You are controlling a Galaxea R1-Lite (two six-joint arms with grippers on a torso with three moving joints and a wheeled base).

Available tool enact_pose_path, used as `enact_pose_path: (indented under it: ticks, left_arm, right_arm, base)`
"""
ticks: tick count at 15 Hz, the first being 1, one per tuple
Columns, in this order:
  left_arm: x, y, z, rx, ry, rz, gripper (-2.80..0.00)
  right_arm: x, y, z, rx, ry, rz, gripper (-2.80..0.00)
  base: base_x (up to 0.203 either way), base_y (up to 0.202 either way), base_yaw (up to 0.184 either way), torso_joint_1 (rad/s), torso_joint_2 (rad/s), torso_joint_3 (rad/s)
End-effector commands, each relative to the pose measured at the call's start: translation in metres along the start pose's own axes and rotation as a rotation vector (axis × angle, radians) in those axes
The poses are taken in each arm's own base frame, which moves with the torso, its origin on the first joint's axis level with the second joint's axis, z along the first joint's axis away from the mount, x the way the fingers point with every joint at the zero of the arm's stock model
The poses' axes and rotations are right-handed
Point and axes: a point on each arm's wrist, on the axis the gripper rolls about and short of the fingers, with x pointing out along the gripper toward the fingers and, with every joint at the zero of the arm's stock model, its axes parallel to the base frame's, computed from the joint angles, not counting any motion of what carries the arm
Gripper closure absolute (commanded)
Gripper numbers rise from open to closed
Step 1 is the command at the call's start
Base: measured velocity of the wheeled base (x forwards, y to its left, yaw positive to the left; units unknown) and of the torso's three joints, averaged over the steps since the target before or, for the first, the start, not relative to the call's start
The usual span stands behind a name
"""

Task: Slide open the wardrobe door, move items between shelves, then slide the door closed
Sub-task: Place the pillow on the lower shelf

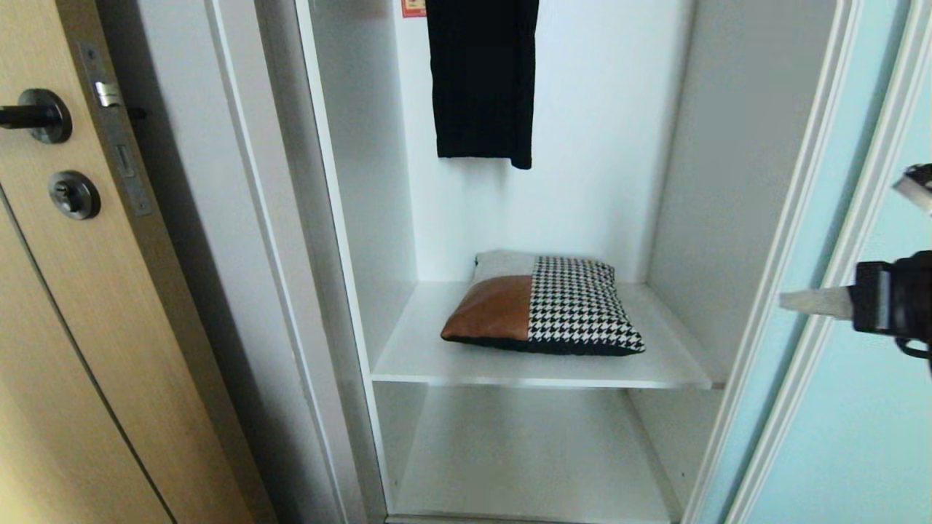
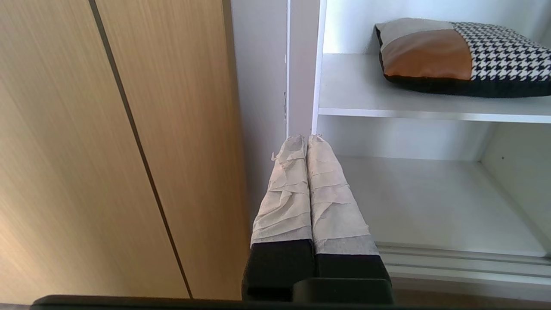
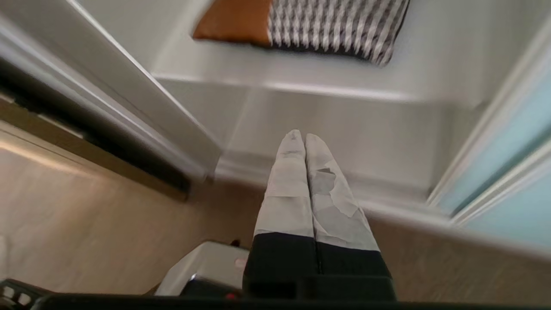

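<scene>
No legible text, brand or number found; a small red label (image 1: pixel 413 8) on the wardrobe's back wall cannot be read.

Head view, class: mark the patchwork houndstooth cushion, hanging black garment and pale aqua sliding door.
patchwork houndstooth cushion (image 1: pixel 575 306), head view, checked panel.
hanging black garment (image 1: pixel 480 80), head view, middle.
pale aqua sliding door (image 1: pixel 859 437), head view, glass.

A: so what's the count in that closet?

B: two white shelves (image 1: pixel 677 375), one patchwork cushion (image 1: pixel 542 315), one black garment (image 1: pixel 482 80) hanging up.

A: doors?

B: one glass sliding door (image 1: pixel 859 437), one wooden door (image 1: pixel 65 349). And two grippers, left (image 2: pixel 306 137) and right (image 3: pixel 300 134).
</scene>
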Motion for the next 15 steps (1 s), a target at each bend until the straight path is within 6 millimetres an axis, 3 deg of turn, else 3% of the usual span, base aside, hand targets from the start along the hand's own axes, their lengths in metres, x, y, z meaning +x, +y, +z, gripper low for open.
enact_pose_path:
  ticks: [1, 5, 11, 12, 15]
  left_arm:
    - [0.000, 0.000, 0.000, 0.000, 0.000, 0.001, 0.00]
    - [0.000, 0.000, 0.000, 0.000, 0.000, 0.000, 0.00]
    - [0.000, 0.000, 0.000, 0.000, 0.000, 0.000, 0.00]
    - [0.000, 0.000, 0.000, 0.000, 0.000, 0.000, 0.00]
    - [0.000, 0.000, 0.000, 0.000, 0.000, 0.001, 0.00]
  right_arm:
    - [0.078, -0.023, -0.011, 0.064, 0.186, -0.028, 0.00]
    - [0.149, -0.042, -0.026, 0.104, 0.260, -0.043, 0.00]
    - [0.217, -0.063, -0.035, 0.102, 0.248, -0.106, 0.00]
    - [0.224, -0.064, -0.033, 0.109, 0.242, -0.107, -2.80]
    - [0.253, -0.068, -0.036, 0.169, 0.248, -0.110, -2.80]
  base:
    - [0.000, 0.000, 0.000, 0.000, 0.00, 0.000]
    - [0.000, 0.000, 0.000, 0.000, 0.00, 0.000]
    - [0.000, 0.000, 0.000, 0.000, 0.00, 0.000]
    - [0.000, 0.000, 0.000, 0.000, 0.00, 0.000]
    - [0.000, 0.000, 0.000, 0.000, 0.00, 0.000]
